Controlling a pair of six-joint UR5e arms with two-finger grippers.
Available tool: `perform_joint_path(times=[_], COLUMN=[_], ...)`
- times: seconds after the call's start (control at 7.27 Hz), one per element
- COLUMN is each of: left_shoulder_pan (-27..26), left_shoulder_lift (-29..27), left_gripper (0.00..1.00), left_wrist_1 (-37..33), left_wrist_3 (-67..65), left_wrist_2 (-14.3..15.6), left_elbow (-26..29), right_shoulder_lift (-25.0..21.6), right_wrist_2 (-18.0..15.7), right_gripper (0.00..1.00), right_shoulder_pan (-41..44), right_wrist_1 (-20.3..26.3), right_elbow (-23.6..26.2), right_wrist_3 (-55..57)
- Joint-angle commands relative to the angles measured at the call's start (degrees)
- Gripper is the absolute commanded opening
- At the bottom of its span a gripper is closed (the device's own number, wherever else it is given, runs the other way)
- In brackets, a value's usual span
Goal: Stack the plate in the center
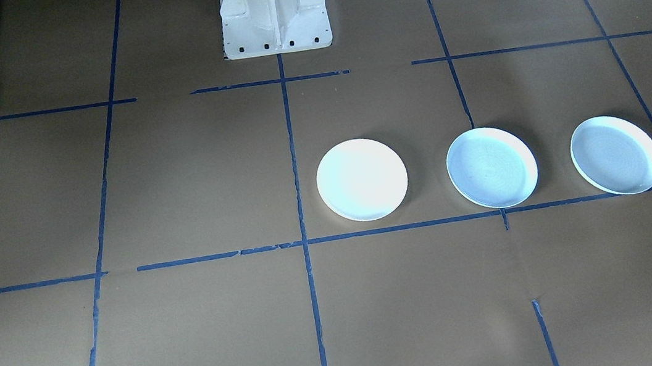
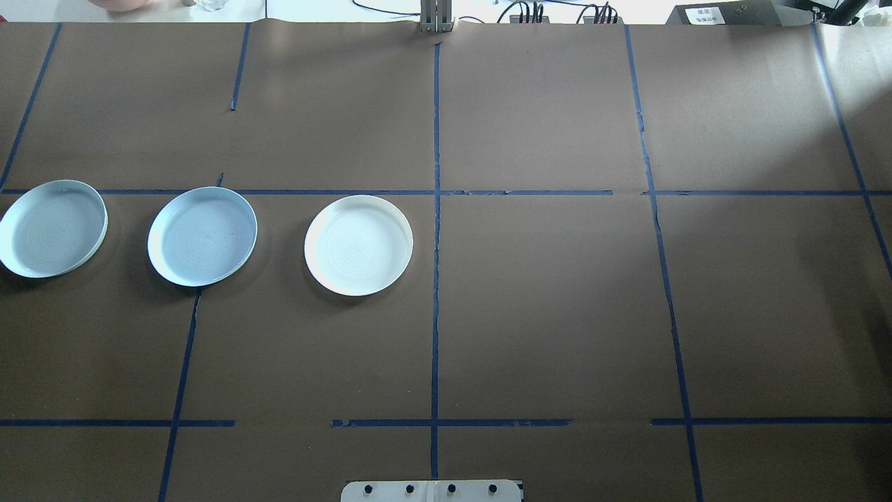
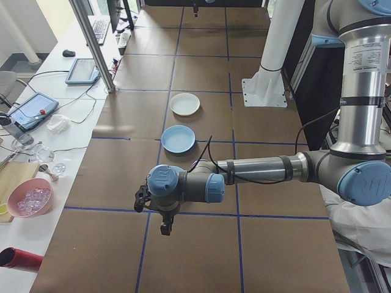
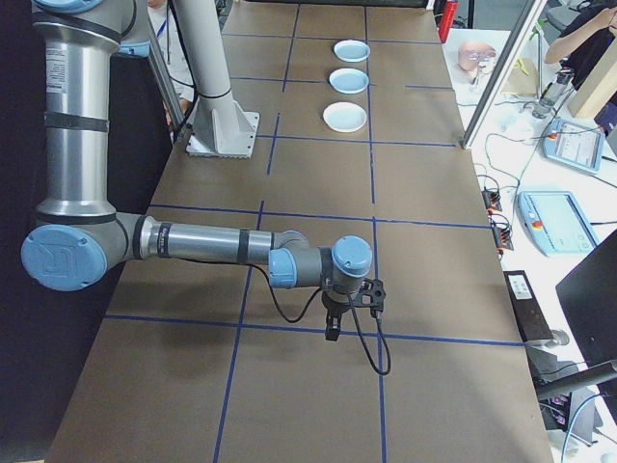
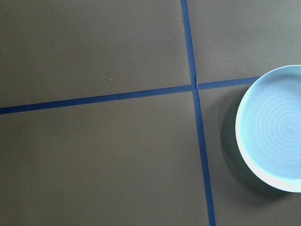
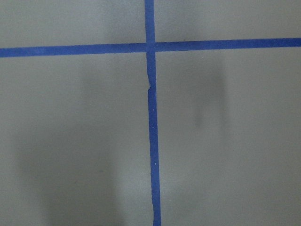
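Three round plates lie in a row on the brown table. The center plate (image 2: 202, 236) (image 1: 491, 167) (image 3: 179, 139) (image 4: 349, 81) is pale bluish-grey with faint rings. A bright white plate (image 2: 358, 245) (image 1: 361, 179) (image 3: 184, 104) (image 4: 344, 117) lies on its inner side. Another bluish plate (image 2: 54, 228) (image 1: 615, 155) (image 4: 351, 50) lies on its outer side. My left gripper (image 3: 165, 229) hangs low over the table's left end; a bluish plate (image 5: 275, 134) shows at the left wrist view's right edge. My right gripper (image 4: 332, 333) hangs over bare paper far from the plates. I cannot tell whether either is open or shut.
Blue tape lines grid the table. The white robot pedestal (image 1: 274, 15) (image 2: 432, 491) stands at the table's near-robot edge. Side benches hold tablets (image 3: 82, 70) (image 4: 559, 220), a pink bowl (image 3: 29, 198) and cables. A person (image 4: 578, 24) sits at the far bench.
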Motion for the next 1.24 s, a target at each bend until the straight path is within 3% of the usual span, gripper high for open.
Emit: perform_joint_path(times=[0.0,0.41,0.55,0.83,0.96,1.1], left_shoulder_pan=[0.0,0.1,0.1,0.3,0.8,3.7], left_shoulder_lift=[0.1,-0.8,-0.5,-1.2,-3.4,-5.2], left_gripper=[1.00,1.00,1.00,1.00,1.00,1.00], left_wrist_1=[0.8,-0.4,-5.7,-13.4,-19.7,-21.6], left_wrist_3=[-0.3,-0.3,-0.3,-0.4,-6.3,-10.3], left_wrist_2=[0.5,3.1,2.9,-3.4,-5.6,-6.5], left_elbow=[0.2,0.5,1.7,6.9,12.1,15.2], right_shoulder_lift=[0.0,0.0,0.0,0.0,0.0,0.0], right_wrist_2=[0.0,0.0,0.0,0.0,0.0,0.0], right_gripper=[1.00,1.00,1.00,1.00,1.00,1.00], right_shoulder_pan=[0.0,0.0,0.0,0.0,0.0,0.0], right_wrist_1=[0.0,0.0,0.0,0.0,0.0,0.0], right_elbow=[0.0,0.0,0.0,0.0,0.0,0.0], right_wrist_3=[0.0,0.0,0.0,0.0,0.0,0.0])
